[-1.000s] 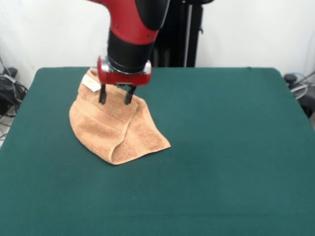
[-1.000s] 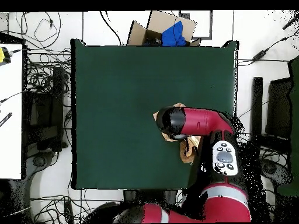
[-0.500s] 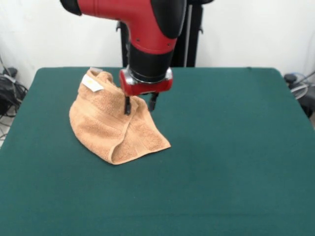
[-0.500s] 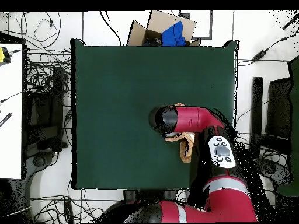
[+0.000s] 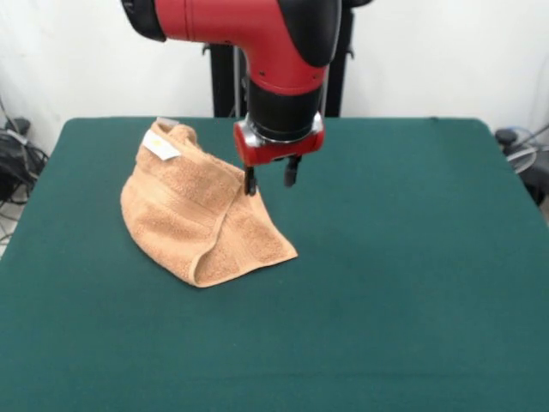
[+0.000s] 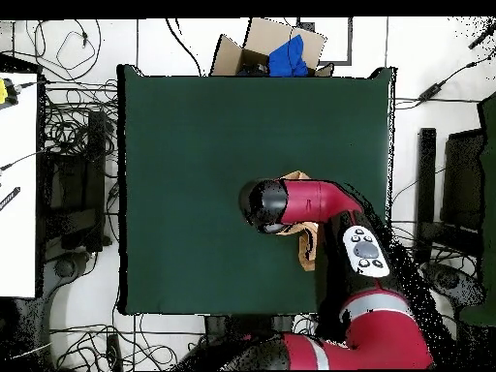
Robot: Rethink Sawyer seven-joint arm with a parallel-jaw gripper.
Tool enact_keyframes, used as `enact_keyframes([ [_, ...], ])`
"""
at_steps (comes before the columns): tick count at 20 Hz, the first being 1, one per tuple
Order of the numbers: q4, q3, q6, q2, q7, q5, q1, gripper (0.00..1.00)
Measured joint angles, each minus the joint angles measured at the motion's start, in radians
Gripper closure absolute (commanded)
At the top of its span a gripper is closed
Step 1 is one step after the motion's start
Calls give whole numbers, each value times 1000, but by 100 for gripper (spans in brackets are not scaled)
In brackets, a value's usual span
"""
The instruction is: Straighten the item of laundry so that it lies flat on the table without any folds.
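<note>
The item of laundry (image 5: 199, 216) is a peach-orange towel, folded over and bunched into a hump on the left half of the green table (image 5: 412, 257). Its white tag (image 5: 157, 146) shows at the far end. My gripper (image 5: 270, 182) hangs open just past the towel's right upper edge. One fingertip (image 5: 250, 185) is at the cloth's edge and the other is over bare table, with nothing between them. In the overhead view the arm (image 6: 291, 203) hides the gripper and most of the towel (image 6: 309, 248), which lies toward one side of the table (image 6: 194, 145).
A cardboard box (image 6: 254, 46) holding blue cloth sits on the floor beyond one table edge. Cables (image 6: 73, 145) and a white desk (image 6: 17, 184) lie along another side. A black stand (image 5: 223, 81) rises behind the table.
My gripper has travelled right across the towel's top, from near the tag to its right edge, staying open. The towel has not shifted.
</note>
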Motion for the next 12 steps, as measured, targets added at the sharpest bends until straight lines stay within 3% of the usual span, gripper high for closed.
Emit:
enact_keyframes([
  [12,59,32,51,-35,0,-30,-61,0],
])
